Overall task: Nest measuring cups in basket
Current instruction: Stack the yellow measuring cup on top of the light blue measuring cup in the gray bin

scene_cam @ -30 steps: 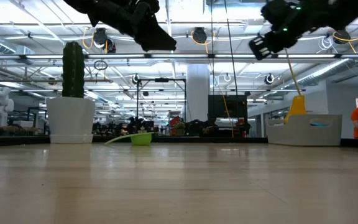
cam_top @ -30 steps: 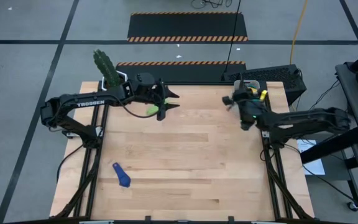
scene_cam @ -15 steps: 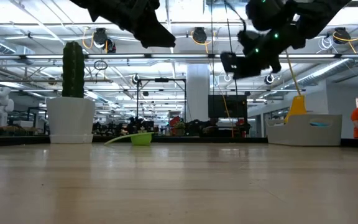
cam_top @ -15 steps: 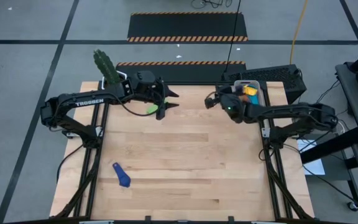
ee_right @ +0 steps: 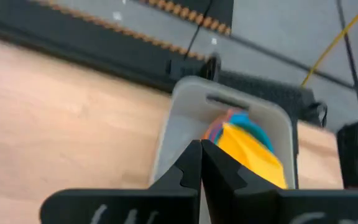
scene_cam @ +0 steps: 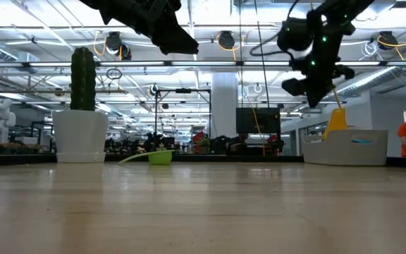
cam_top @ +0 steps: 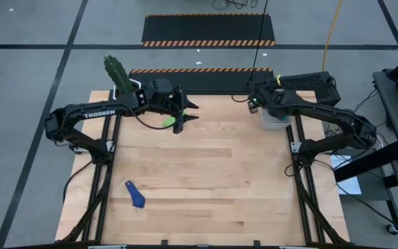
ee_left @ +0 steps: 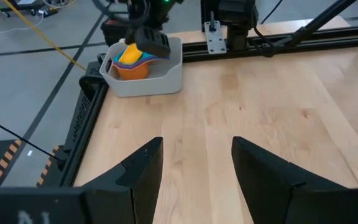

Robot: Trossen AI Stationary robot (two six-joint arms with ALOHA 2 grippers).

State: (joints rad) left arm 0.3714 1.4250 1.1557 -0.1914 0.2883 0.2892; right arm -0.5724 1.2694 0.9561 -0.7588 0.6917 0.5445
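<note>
The light grey-blue basket [ee_left: 145, 78] stands at the table's far right corner. It holds nested measuring cups, with a yellow one [ee_left: 131, 55] on top of an orange one [ee_left: 132, 70]. My right gripper [ee_left: 152, 42] hangs shut just above them, pointing down. A green cup [cam_top: 168, 122] rests on the table at the far left. My left gripper [ee_left: 197, 162] hovers open high over it, with nothing between its fingers. A blue cup [cam_top: 135, 195] lies on the wood near the left front.
A white pot with a green cactus [cam_top: 119, 75] stands at the far left corner, behind my left arm. Bare wood [cam_top: 213, 180] stretches across the middle and the near side of the table. Black frame rails [cam_top: 302, 187] run along both sides.
My right gripper has swung out from above the basket toward the table's left. It has then come back over the basket and tipped downward. The basket and the cups lie where they were.
</note>
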